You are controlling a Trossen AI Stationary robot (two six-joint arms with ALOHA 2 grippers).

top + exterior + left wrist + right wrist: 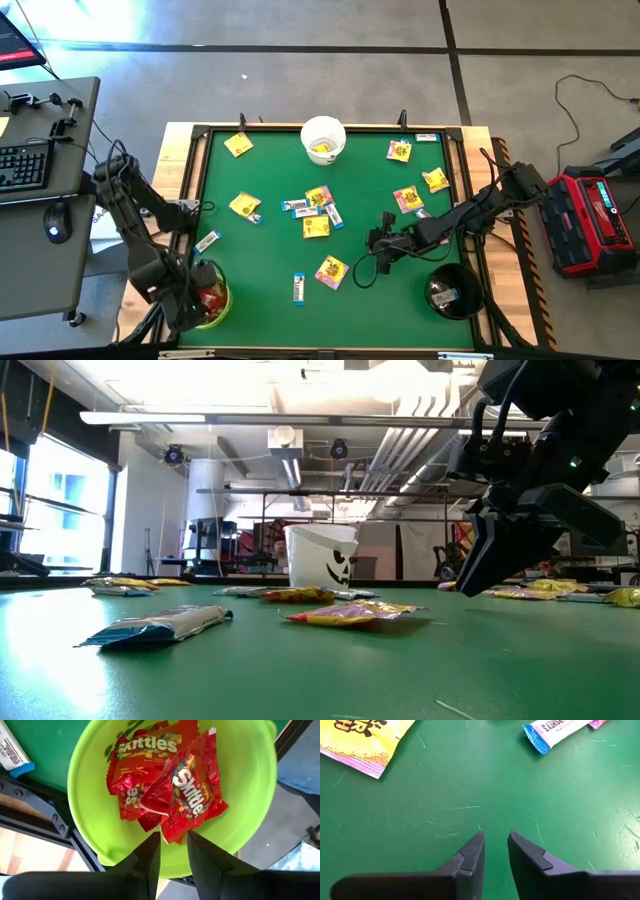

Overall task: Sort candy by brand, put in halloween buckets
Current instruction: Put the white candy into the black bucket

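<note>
right gripper (494,842) is hovering over bare green table (270,255), jaws slightly parted and empty; the white-and-blue bar (559,731) and yellow packet (364,740) are lying ahead, well apart. light, crinkly, slippery wrappers, so probably pinching an edge. left gripper (172,845) is hanging released over red packets (187,795) in the green bucket (85,815).

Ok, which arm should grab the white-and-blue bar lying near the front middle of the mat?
The right. Its hand hangs open and empty over the mat, near that white-and-blue bar. The left hand is over the lime green bucket of red packets, farther off.
</note>
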